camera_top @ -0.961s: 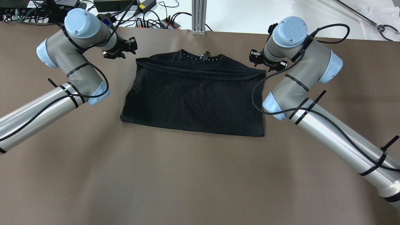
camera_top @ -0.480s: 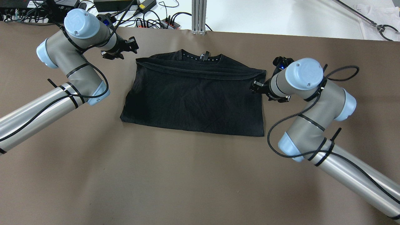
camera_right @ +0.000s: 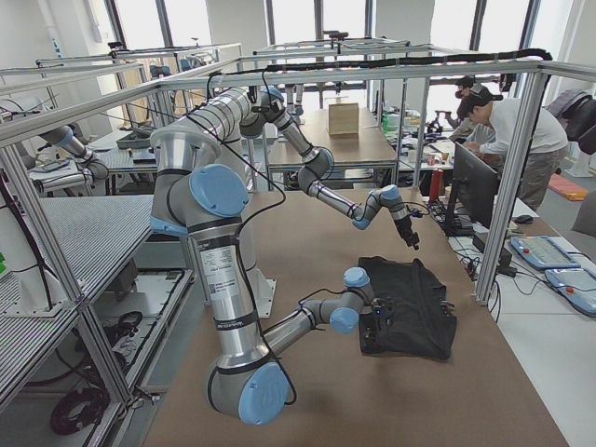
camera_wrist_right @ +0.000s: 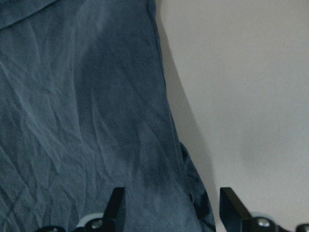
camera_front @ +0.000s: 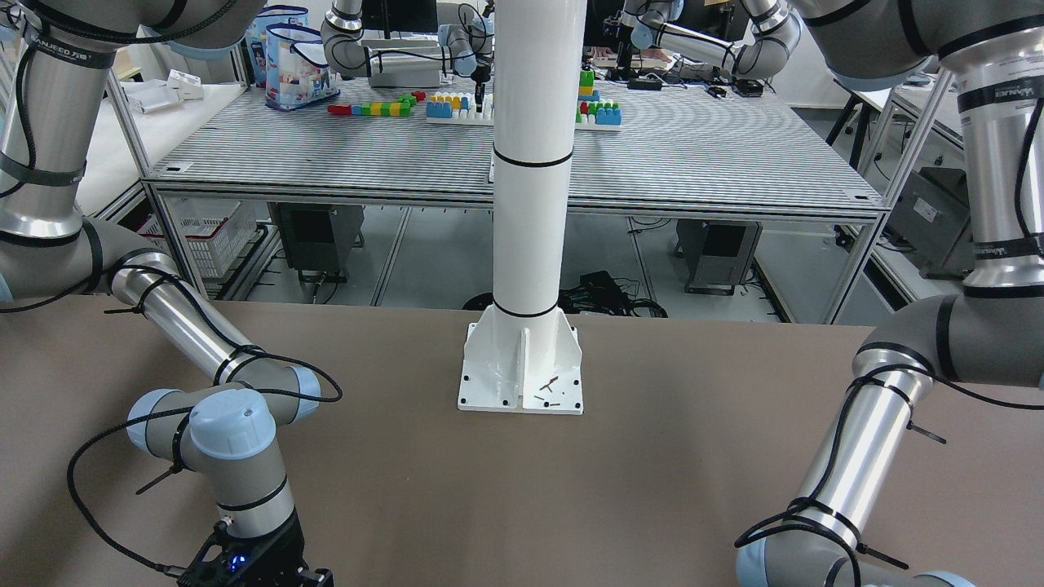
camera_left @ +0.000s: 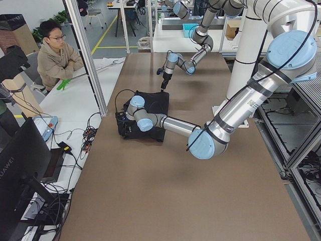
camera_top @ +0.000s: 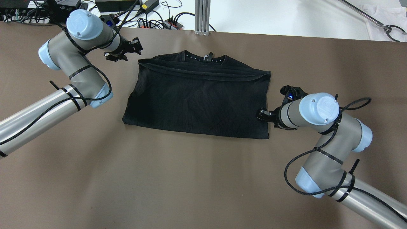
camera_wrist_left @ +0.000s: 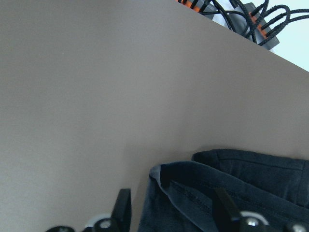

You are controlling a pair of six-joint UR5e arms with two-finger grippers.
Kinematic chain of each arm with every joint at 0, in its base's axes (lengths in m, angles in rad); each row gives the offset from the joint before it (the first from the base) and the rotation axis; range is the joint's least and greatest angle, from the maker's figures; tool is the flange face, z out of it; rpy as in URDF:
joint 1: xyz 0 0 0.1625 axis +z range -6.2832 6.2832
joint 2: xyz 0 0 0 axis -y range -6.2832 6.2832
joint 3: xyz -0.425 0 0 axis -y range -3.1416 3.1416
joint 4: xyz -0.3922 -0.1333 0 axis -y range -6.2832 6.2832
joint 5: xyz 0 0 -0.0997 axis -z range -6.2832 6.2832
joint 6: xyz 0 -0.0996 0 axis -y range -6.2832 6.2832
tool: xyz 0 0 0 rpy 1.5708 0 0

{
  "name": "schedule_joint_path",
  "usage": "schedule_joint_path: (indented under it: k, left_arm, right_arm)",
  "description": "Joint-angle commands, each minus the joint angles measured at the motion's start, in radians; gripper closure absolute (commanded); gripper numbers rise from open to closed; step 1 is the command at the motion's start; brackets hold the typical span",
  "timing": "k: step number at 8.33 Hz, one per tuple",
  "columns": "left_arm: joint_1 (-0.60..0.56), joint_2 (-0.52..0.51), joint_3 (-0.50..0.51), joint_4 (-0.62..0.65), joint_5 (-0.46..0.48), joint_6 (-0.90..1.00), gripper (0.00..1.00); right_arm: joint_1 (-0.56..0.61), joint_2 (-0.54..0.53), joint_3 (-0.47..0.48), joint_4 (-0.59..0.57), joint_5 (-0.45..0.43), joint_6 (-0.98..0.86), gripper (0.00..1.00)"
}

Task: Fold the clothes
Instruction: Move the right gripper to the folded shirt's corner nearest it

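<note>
The black cloth (camera_top: 197, 98) lies flat on the brown table (camera_top: 190, 178), its far part folded over into a band, with a collar at the far edge. My left gripper (camera_top: 138, 46) is open and hovers just off the cloth's far left corner; in the left wrist view that corner (camera_wrist_left: 203, 183) lies ahead of the spread fingers (camera_wrist_left: 123, 208). My right gripper (camera_top: 260, 115) is open at the cloth's right edge near its near corner; in the right wrist view the cloth's edge (camera_wrist_right: 120, 121) runs between the spread fingers (camera_wrist_right: 230, 205). The front-facing view does not show the cloth.
Cables and power strips (camera_top: 152, 22) lie along the table's far edge beside an aluminium post (camera_top: 202, 16). The white pillar (camera_front: 530, 163) stands on its base plate (camera_front: 522, 367) behind the arms. A person (camera_left: 55, 55) sits beyond the table's far side.
My right arm has swung along the cloth's right edge, from its far right corner toward its near right corner. My left arm has barely moved. The cloth has not moved.
</note>
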Motion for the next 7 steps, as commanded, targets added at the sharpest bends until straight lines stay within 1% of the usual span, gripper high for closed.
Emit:
schedule_joint_path:
  k: [1, 3, 4, 5, 6, 7]
  left_arm:
    - [0.002, -0.004, -0.004, 0.000, 0.000, -0.006, 0.34]
    - [0.002, -0.005, -0.013, 0.000, 0.002, -0.007, 0.34]
    - [0.002, -0.007, -0.013, 0.000, 0.002, -0.007, 0.34]
    - [0.001, -0.005, -0.013, 0.000, 0.002, -0.006, 0.34]
    - [0.002, -0.005, -0.013, 0.000, 0.002, -0.006, 0.34]
    - [0.001, -0.005, -0.013, 0.000, 0.002, -0.006, 0.34]
  right_arm:
    - [-0.073, -0.024, -0.025, 0.004, -0.038, 0.048, 0.28]
    - [-0.075, -0.025, -0.035, 0.004, -0.046, 0.037, 0.30]
    - [-0.075, -0.022, -0.036, 0.004, -0.048, 0.043, 0.37]
    - [-0.075, -0.019, -0.036, 0.004, -0.048, 0.048, 0.67]
    - [-0.075, -0.019, -0.036, 0.004, -0.048, 0.051, 0.93]
    - [-0.075, -0.016, -0.035, 0.004, -0.046, 0.069, 1.00]
